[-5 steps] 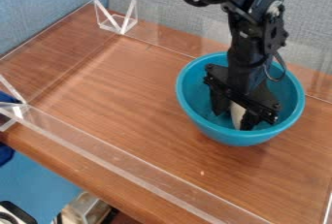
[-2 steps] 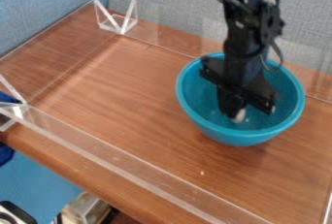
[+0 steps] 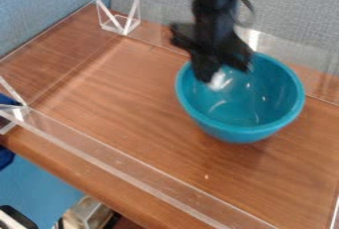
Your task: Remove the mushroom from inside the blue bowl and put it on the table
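Camera view, looking down at the table from the front: the gripper (image 3: 212,72) points down, and its dark fingers (image 3: 203,64) are pinched close together. A small pale blob sits right at the tips. It looks like the mushroom (image 3: 223,79), held between them. This part of the picture is blurry, so I cannot see its cap or just how the fingers hold it.

The fingers and the mushroom hang in the air over the left rim of the blue bowl (image 3: 245,124). They are not down inside it. The inside of the bowl looks smooth and bare, with nothing lying on the bottom. The black arm (image 3: 216,15) goes up from the gripper and out of the top of the picture.

The bowl stands upright near the right edge of the table (image 3: 106,84), closer to the far edge than to the front one. To its left is a wide stretch of brown wood that runs to the left edge. A low clear wall (image 3: 79,139) runs along the front edge.

I think the first part of the job is done: the mushroom is grabbed and up out of the bowl. What is left is to carry it past the rim, bring it down onto the wood beside the bowl, and let go. The mushroom is not on the table yet.
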Robot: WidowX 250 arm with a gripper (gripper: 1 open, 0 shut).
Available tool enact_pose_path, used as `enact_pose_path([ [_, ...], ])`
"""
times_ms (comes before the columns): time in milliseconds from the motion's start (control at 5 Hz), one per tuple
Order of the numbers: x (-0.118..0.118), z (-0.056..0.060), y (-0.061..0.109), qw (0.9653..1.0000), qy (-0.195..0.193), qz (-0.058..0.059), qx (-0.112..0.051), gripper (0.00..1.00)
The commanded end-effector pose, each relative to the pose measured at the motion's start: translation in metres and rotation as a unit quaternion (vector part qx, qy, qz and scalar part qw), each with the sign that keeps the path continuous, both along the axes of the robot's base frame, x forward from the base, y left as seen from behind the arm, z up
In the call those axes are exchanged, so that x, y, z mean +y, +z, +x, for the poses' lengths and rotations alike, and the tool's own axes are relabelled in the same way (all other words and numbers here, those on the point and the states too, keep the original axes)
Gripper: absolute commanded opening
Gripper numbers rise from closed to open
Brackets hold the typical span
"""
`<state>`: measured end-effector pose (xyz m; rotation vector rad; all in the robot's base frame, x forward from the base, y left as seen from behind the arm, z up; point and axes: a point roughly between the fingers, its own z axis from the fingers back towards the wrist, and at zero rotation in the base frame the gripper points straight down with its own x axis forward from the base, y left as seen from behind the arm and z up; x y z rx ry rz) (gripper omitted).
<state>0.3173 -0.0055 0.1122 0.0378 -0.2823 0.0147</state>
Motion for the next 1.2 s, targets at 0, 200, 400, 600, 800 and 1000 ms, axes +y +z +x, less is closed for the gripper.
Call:
enact_pose_path([
  [0, 0.035, -0.004, 0.032, 0.997, 0.064, -0.006, -0.042, 0.0],
  [200, 0.066, -0.016, 0.029, 0.9915, 0.125, -0.002, -0.036, 0.0],
  [400, 0.089, -0.022, 0.018, 0.9841, 0.175, 0.0, -0.029, 0.0],
  [600, 0.107, -0.028, 0.006, 0.9729, 0.23, 0.001, -0.021, 0.0],
  [800, 0.118, -0.033, -0.012, 0.9647, 0.263, 0.003, -0.008, 0.0],
  [1000, 0.125, -0.037, -0.032, 0.9613, 0.275, 0.007, 0.001, 0.0],
])
